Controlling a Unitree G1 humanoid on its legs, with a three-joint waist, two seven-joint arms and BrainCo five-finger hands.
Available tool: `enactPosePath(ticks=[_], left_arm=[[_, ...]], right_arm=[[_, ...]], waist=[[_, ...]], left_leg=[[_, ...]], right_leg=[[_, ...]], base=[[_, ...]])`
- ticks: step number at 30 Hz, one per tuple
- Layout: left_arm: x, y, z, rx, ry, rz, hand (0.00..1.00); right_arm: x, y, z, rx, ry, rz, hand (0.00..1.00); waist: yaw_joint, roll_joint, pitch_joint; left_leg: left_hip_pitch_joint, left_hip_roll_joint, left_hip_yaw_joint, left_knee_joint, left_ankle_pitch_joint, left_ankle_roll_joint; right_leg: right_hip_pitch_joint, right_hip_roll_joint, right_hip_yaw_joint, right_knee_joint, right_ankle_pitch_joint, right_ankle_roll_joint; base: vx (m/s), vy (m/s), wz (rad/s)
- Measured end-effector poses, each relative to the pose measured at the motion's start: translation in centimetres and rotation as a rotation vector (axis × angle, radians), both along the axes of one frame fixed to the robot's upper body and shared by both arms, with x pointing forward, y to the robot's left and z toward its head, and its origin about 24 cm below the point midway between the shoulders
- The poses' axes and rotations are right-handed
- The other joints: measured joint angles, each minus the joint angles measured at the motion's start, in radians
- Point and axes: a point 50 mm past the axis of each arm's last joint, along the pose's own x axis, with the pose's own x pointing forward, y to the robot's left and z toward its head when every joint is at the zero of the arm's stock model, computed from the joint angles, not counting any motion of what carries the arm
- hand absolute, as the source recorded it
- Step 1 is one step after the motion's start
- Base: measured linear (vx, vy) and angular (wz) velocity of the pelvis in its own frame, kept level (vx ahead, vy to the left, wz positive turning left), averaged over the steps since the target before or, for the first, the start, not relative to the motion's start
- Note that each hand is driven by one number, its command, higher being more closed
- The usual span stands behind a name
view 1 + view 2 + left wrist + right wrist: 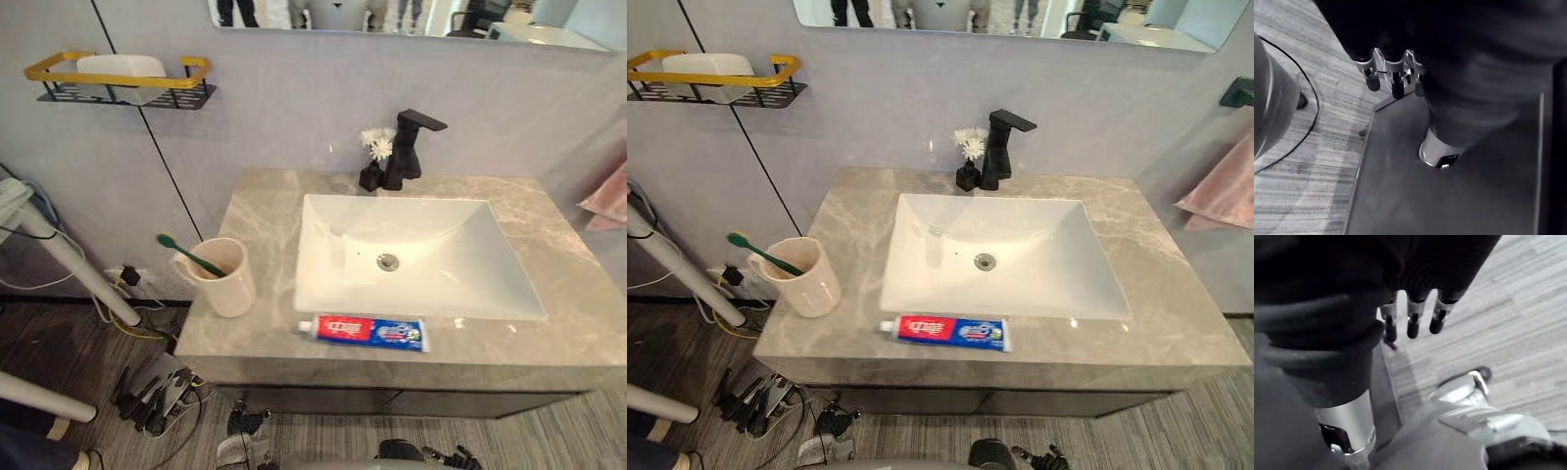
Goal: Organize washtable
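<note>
A red and blue toothpaste tube (370, 332) lies flat on the grey marble washtable (549, 245), along its front edge before the white basin (323, 255). At the front left corner stands a cream cup (223, 277) with a green toothbrush (188, 254) leaning out of it to the left. My left hand (1393, 78) hangs low over the floor, its fingers relaxed and holding nothing. My right hand (1413, 318) hangs the same way, with nothing in it.
A black faucet (407, 147) and a small black vase of white flowers (374, 162) stand behind the basin. A yellow and black wall shelf (118, 78) holds a white dish at upper left. A pink towel (607, 196) hangs at the right. Cables lie on the floor at left.
</note>
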Motion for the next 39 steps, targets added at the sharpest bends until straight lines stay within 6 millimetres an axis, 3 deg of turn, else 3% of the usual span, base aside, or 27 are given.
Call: enactPosePath(ticks=[2, 4, 5, 6, 7, 9, 12, 14, 16, 18, 19, 20, 21, 22, 23, 25, 26, 28, 32, 37, 39], left_arm=[[0.1, 0.3, 0.1, 0.011, -0.003, -0.016, 0.00], [-0.1, 0.5, 0.0, 0.022, 0.009, -0.044, 0.00], [-0.2, 1.0, 0.0, 0.034, 0.016, -0.046, 0.00], [-0.2, 1.3, 0.0, 0.043, 0.019, -0.044, 0.00], [-0.8, 1.4, -0.2, 0.042, 0.036, -0.041, 0.00], [-1.4, 1.1, -0.4, 0.026, 0.048, -0.025, 0.00], [-2.7, 1.6, -0.7, 0.011, 0.070, 0.052, 0.00], [-3.4, 2.4, -0.8, -0.005, 0.070, 0.162, 0.00], [-3.4, 2.7, -0.7, -0.027, 0.048, 0.254, 0.00], [-3.7, 2.5, -0.8, -0.055, 0.037, 0.318, 0.00], [-3.7, 2.8, -0.7, -0.053, 0.035, 0.325, 0.00], [-3.5, 2.8, -0.7, -0.062, 0.024, 0.336, 0.00], [-3.4, 2.4, -0.6, -0.083, 0.005, 0.371, 0.00], [-3.7, 2.1, -0.7, -0.094, 0.014, 0.383, 0.00], [-3.8, 1.4, -0.9, -0.112, 0.021, 0.387, 0.00], [-3.7, 1.1, -0.9, -0.121, 0.019, 0.385, 0.00], [-3.7, 1.7, -0.8, -0.105, 0.015, 0.380, 0.00], [-3.7, 2.6, -0.7, -0.083, 0.016, 0.369, 0.00], [-3.2, 2.3, -0.6, -0.059, 0.025, 0.273, 0.00], [-2.8, 2.4, -0.5, -0.042, 0.024, 0.217, 0.00], [-3.1, 2.4, -0.6, -0.046, 0.032, 0.217, 0.00]], right_arm=[[-0.1, 0.1, -0.1, 0.002, 0.007, 0.005, 0.00], [-0.6, -0.2, -0.2, 0.002, 0.030, 0.006, 0.00], [-0.6, -0.2, -0.3, 0.006, 0.043, 0.012, 0.00], [-0.7, -0.4, -0.3, 0.005, 0.047, 0.014, 0.00], [-0.8, -0.9, -0.3, -0.006, 0.055, 0.016, 0.00], [-1.5, -1.5, -0.3, -0.013, 0.084, 0.010, 0.00], [-1.7, -1.3, -0.5, -0.007, 0.093, 0.009, 0.00], [-1.3, -0.8, -0.5, 0.006, 0.085, 0.011, 0.00], [-1.0, -0.7, -0.5, 0.008, 0.079, 0.022, 0.00], [0.3, -0.7, -0.3, 0.001, 0.047, 0.040, 0.00], [0.9, -0.6, -0.1, -0.001, 0.022, 0.040, 0.00], [1.1, -0.2, -0.1, 0.008, 0.012, 0.038, 0.00], [1.9, -0.4, 0.2, -0.006, -0.021, 0.031, 0.00], [2.0, -0.5, 0.3, -0.012, -0.030, 0.026, 0.00], [2.0, -0.7, 0.3, -0.013, -0.039, 0.012, 0.00], [2.0, -1.0, 0.4, -0.018, -0.043, -0.010, 0.00], [1.6, -0.1, 0.1, 0.009, -0.032, -0.023, 0.00], [1.3, 0.4, -0.1, 0.024, -0.021, -0.024, 0.00], [1.4, 0.1, 0.1, 0.007, -0.022, 0.010, 0.00], [1.4, 0.3, 0.1, 0.002, -0.025, 0.043, 0.00], [1.4, 0.2, 0.1, -0.002, -0.016, 0.059, 0.00]], waist=[[0.001, -0.006, 0.002], [0.003, 0.005, 0.002], [0.007, 0.003, 0.002], [0.009, 0.001, 0.000], [0.009, 0.024, 0.001], [0.017, 0.046, 0.000], [0.031, 0.034, 0.003], [0.037, 0.017, 0.022], [0.052, 0.010, 0.038], [0.058, 0.019, 0.049], [0.051, -0.012, 0.044], [0.054, -0.008, 0.048], [0.057, 0.001, 0.063], [0.055, 0.015, 0.058], [0.052, 0.036, 0.057], [0.054, 0.050, 0.051], [0.052, 0.018, 0.042], [0.050, -0.017, 0.034], [0.052, -0.010, 0.035], [0.053, -0.024, 0.024], [0.055, -0.027, 0.021]], left_leg=[[0.013, -0.018, 0.059, -0.051, 0.009, 0.045], [0.009, -0.021, 0.089, -0.061, 0.020, 0.052], [0.008, -0.027, 0.106, -0.062, 0.025, 0.051], [0.008, -0.025, 0.109, -0.062, 0.027, 0.048], [-0.001, -0.014, 0.105, -0.069, 0.048, 0.044], [-0.015, -0.002, 0.103, -0.102, 0.070, 0.039], [-0.016, -0.007, 0.100, -0.169, 0.123, 0.039], [-0.016, -0.015, 0.073, -0.207, 0.166, 0.033], [-0.032, -0.011, 0.060, -0.178, 0.170, 0.031], [-0.062, -0.006, 0.044, -0.171, 0.190, 0.023], [-0.052, -0.011, 0.044, -0.186, 0.197, 0.028], [-0.069, 0.002, 0.070, -0.109, 0.165, 0.057], [-0.086, 0.033, 0.127, 0.078, 0.094, 0.067], [-0.065, 0.047, 0.157, 0.130, 0.063, 0.067], [-0.027, 0.047, 0.169, 0.077, 0.018, 0.044], [-0.007, 0.028, 0.187, -0.004, -0.013, 0.062], [-0.007, -0.012, 0.195, -0.055, 0.016, 0.070], [-0.005, -0.065, 0.200, -0.099, 0.040, 0.085], [0.015, -0.091, 0.234, -0.100, 0.039, 0.099], [0.010, -0.086, 0.240, -0.120, 0.042, 0.100], [0.010, -0.094, 0.246, -0.152, 0.064, 0.098]], right_leg=[[0.004, -0.035, -0.137, 0.110, -0.060, -0.004], [0.064, 0.000, -0.177, 0.093, -0.119, 0.014], [0.111, 0.013, -0.202, -0.006, -0.135, 0.029], [0.124, 0.025, -0.202, -0.060, -0.122, 0.060], [0.148, 0.059, -0.201, -0.139, -0.069, 0.052], [0.186, 0.105, -0.203, -0.283, 0.017, 0.044], [0.205, 0.124, -0.216, -0.388, 0.087, 0.033], [0.219, 0.123, -0.255, -0.410, 0.105, 0.021], [0.214, 0.124, -0.282, -0.391, 0.101, 0.013], [0.187, 0.120, -0.303, -0.337, 0.081, -0.006], [0.170, 0.097, -0.316, -0.333, 0.071, -0.018], [0.165, 0.093, -0.329, -0.325, 0.072, -0.020], [0.166, 0.085, -0.334, -0.305, 0.071, -0.022], [0.174, 0.078, -0.338, -0.305, 0.075, -0.015], [0.175, 0.076, -0.344, -0.310, 0.088, 0.003], [0.174, 0.072, -0.343, -0.321, 0.107, 0.021], [0.165, 0.052, -0.336, -0.339, 0.126, 0.023], [0.142, 0.010, -0.321, -0.337, 0.154, 0.009], [0.128, -0.023, -0.289, -0.303, 0.160, 0.014], [0.112, -0.006, -0.282, -0.318, 0.182, 0.010], [0.113, 0.000, -0.282, -0.366, 0.198, 0.029]], base=[[-0.13, 0.221, -0.55], [-0.13, 0.104, -0.51], [-0.12, 0.035, -0.52], [-0.10, -0.022, -0.39], [-0.12, -0.040, -0.25], [-0.12, -0.050, -0.15], [-0.08, -0.063, 0.08], [-0.10, -0.038, 0.46], [-0.12, 0.016, 0.33], [-0.18, -0.011, 0.30], [-0.14, 0.028, 0.29], [-0.13, 0.082, 0.29], [-0.15, 0.120, 0.26], [-0.19, 0.251, 0.31], [-0.15, 0.279, 0.27], [-0.11, 0.221, 0.11], [-0.07, 0.145, 0.07], [-0.08, 0.164, 0.07], [-0.03, 0.103, -0.16], [0.02, -0.015, -0.08], [0.04, -0.058, -0.12]])
